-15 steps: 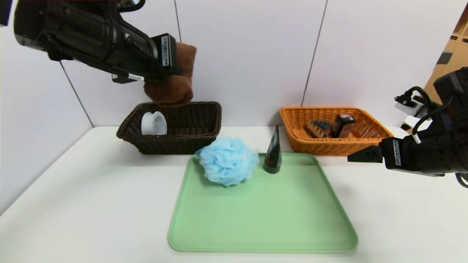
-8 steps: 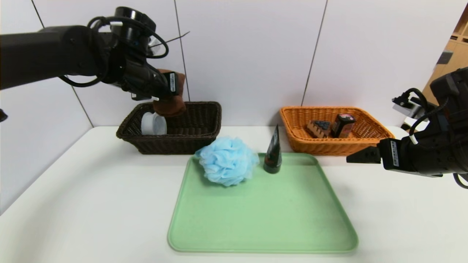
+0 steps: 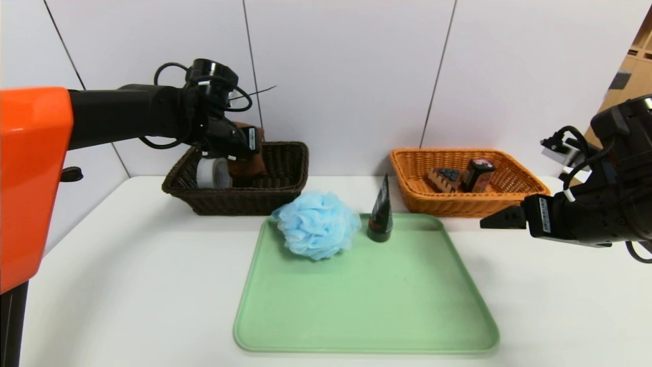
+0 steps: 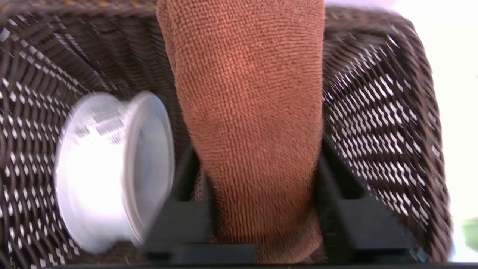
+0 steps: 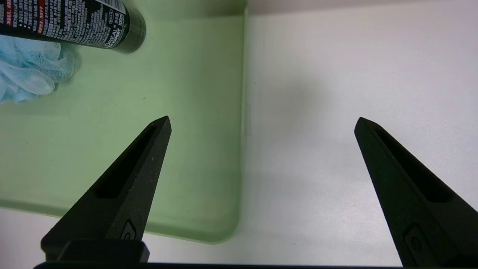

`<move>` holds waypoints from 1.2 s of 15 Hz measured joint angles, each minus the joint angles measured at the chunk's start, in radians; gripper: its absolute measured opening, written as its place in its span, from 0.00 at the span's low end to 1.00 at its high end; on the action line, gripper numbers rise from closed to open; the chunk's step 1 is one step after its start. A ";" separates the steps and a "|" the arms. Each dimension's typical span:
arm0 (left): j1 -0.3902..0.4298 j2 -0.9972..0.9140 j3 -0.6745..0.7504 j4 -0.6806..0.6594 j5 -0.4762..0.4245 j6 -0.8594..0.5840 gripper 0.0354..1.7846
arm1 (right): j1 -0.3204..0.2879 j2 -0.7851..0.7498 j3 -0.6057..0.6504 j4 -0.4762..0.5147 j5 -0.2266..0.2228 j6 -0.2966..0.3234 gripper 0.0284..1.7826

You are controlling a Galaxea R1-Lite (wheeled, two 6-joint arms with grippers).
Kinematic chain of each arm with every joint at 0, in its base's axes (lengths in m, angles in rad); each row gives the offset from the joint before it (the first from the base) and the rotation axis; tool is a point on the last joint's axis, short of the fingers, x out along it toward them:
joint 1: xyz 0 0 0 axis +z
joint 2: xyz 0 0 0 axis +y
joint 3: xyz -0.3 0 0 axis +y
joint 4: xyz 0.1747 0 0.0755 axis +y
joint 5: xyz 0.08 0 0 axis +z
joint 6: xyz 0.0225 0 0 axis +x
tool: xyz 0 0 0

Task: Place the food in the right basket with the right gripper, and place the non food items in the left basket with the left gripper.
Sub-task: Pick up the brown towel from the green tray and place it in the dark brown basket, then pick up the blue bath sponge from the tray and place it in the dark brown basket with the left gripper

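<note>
Inside the dark brown basket (image 3: 285, 168), beside the white tub (image 3: 213, 173), the left gripper (image 4: 261, 201) is lowering the brown towel (image 4: 250, 119), its fingers flanking the cloth; whether they are gripping, I cannot tell. Towel's long axis is running straight out from them. Right gripper (image 5: 261, 123) is hovering wide apart.

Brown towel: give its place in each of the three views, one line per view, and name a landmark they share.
Head view: brown towel inside the dark brown basket, beside the white tub, at the left gripper.
Left wrist view: towel fills the centre, between the black fingers, basket weave behind.
Right wrist view: not in it.
Shared landmark: the white tub, in the head and left wrist views only.
</note>
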 joint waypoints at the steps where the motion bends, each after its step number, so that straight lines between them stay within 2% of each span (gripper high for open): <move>1: 0.000 0.004 0.000 -0.002 0.001 0.000 0.52 | 0.000 0.000 0.001 0.000 0.000 0.001 0.95; 5: 0.001 0.010 0.000 -0.004 0.003 -0.001 0.69 | 0.000 0.004 0.002 0.000 0.001 0.001 0.95; 9: -0.013 -0.038 0.000 0.006 0.007 -0.011 0.80 | 0.000 0.006 0.004 0.001 0.002 0.002 0.96; 11: -0.077 -0.110 0.000 0.065 0.036 -0.045 0.83 | 0.000 0.006 0.010 0.001 0.003 0.003 0.96; 15: -0.277 -0.223 0.000 0.389 0.188 -0.217 0.88 | 0.006 0.011 0.021 0.000 0.003 0.002 0.96; 18: -0.391 -0.261 0.000 0.544 0.201 -0.345 0.91 | 0.009 0.023 0.026 0.000 0.002 0.000 0.96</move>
